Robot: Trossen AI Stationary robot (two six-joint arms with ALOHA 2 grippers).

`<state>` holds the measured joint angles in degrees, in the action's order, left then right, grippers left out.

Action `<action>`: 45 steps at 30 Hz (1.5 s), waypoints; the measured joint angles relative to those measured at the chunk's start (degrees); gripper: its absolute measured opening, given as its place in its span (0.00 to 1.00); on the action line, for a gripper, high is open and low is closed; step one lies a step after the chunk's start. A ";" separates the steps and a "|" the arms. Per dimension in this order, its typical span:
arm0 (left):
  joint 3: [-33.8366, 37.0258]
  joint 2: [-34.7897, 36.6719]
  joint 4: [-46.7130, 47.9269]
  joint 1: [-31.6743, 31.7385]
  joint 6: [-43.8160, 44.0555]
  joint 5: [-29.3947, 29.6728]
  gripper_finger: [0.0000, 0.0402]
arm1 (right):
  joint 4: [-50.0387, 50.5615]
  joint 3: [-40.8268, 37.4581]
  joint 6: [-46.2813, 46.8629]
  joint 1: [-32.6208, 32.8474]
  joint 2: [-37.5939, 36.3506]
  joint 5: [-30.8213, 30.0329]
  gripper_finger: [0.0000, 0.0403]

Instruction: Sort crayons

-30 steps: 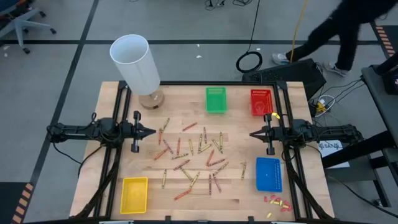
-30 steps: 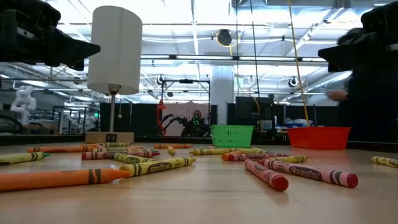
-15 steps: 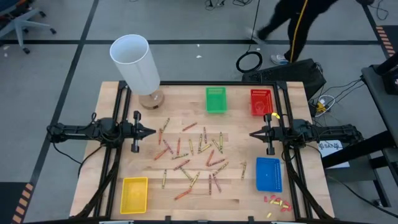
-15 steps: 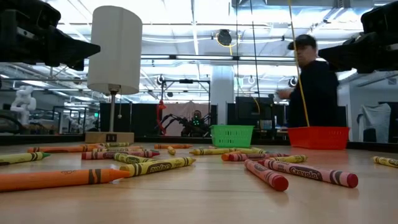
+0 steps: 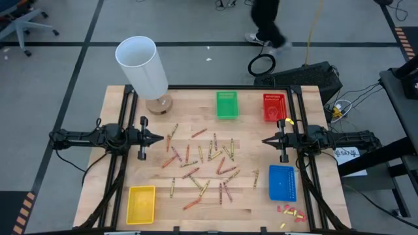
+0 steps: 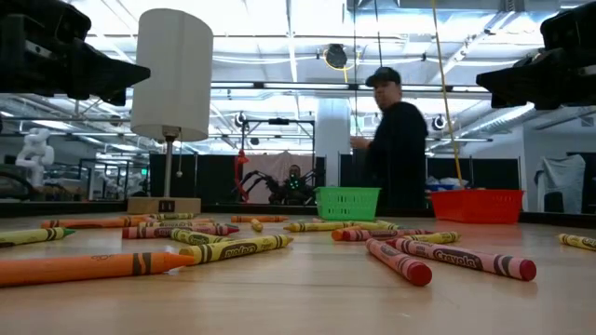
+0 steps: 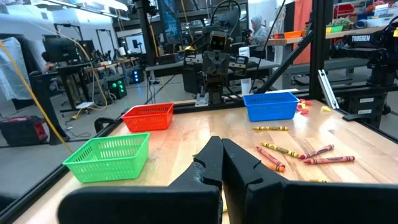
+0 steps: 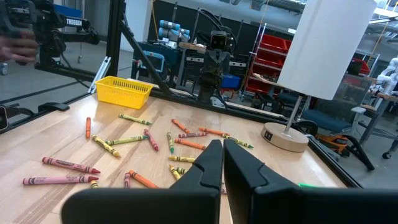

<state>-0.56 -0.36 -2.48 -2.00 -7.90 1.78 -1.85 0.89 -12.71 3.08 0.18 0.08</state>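
Nothing had been sorted, as far as the pictures showed. The crayons (image 5: 199, 163) lay loose across the middle of the desk (image 5: 248, 202), red, orange, yellow and brown mixed together, none of them inside a basket. Four baskets waited around them: the green basket (image 5: 226, 104) and the red basket (image 5: 274, 107) along the far edge, the blue basket (image 5: 282, 182) by the right edge and the yellow basket (image 5: 142, 203) at the near left corner. All four looked empty from above.

The left gripper (image 5: 160, 138) hung over the left edge of the desk, its jaws pressed together on nothing and pointing toward the scatter. The right gripper (image 5: 264, 141) hung opposite over the right edge, jaws likewise pressed together and empty. Neither touched a crayon.

A lamp (image 5: 145, 70) stood at the far left corner, clear of the crayons. A few small red and yellow bits (image 5: 290, 211) sat apart at the near right corner. A person (image 6: 393, 154) was in the room beyond the far edge.

So the whole job seemed left to do: every crayon had to be picked up and dropped, presumably by colour, into a basket.
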 joint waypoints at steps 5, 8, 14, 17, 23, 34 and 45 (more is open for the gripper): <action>0.00 0.00 0.00 0.00 0.00 0.02 0.00 | 0.00 0.01 0.02 0.00 -0.02 0.00 0.00; 0.00 0.01 0.02 0.00 0.00 0.02 0.00 | 0.00 0.02 0.01 -0.01 -0.01 0.00 0.00; -0.01 0.00 0.02 0.00 3.31 0.07 0.00 | -0.02 0.02 0.00 -0.01 -0.02 0.00 0.00; -0.02 0.00 0.32 0.00 5.70 0.31 0.00 | -0.01 0.01 0.02 -0.01 -0.02 0.00 0.00; -0.25 0.00 0.85 0.00 6.12 0.28 0.00 | -0.02 0.01 0.02 0.00 0.00 0.00 0.00; -11.69 -2.11 9.64 0.00 6.14 1.98 0.00 | -0.02 0.01 0.02 0.01 -0.01 0.00 0.00; -29.65 -15.71 19.29 0.00 6.16 5.99 0.00 | -0.03 0.02 -0.07 0.01 -0.02 0.00 0.00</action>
<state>-30.20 -16.07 16.80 -2.00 -1.74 7.77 -1.88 0.91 -12.78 3.08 0.16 0.08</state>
